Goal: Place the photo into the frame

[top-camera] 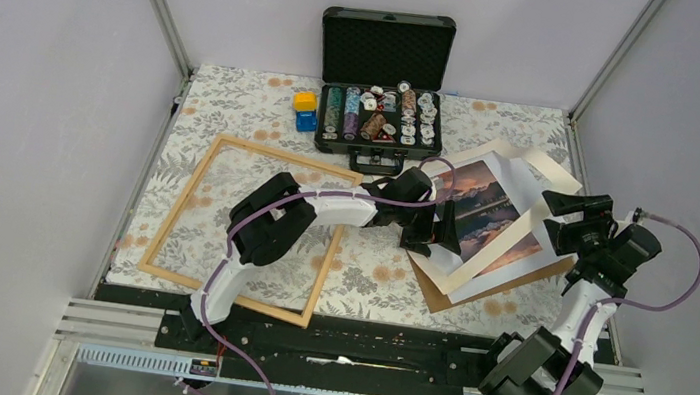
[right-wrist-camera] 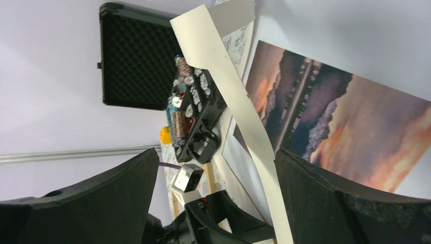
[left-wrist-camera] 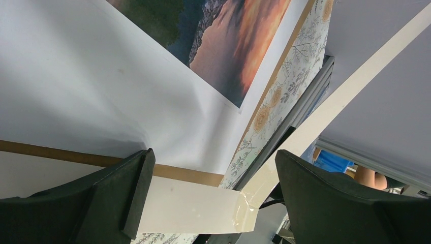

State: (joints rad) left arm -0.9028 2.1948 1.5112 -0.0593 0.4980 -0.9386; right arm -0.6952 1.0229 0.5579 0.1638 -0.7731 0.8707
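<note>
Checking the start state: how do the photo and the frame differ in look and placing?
The frame is an open light-wood outline, floral cloth showing through; the photo is a solid sheet, sunset print with white border. The frame lies left on the cloth; the photo lies right on a brown backing sheet. Both are large skewed rectangles.

The photo [top-camera: 487,210], a sunset mountain-and-lake print with a wide white border, is lying skewed toward the surface's 3 o'clock side, its paper seemingly buckling slightly. The frame [top-camera: 181,204], thin light wood, is lying flat toward 9 o'clock, apart from it.
</note>
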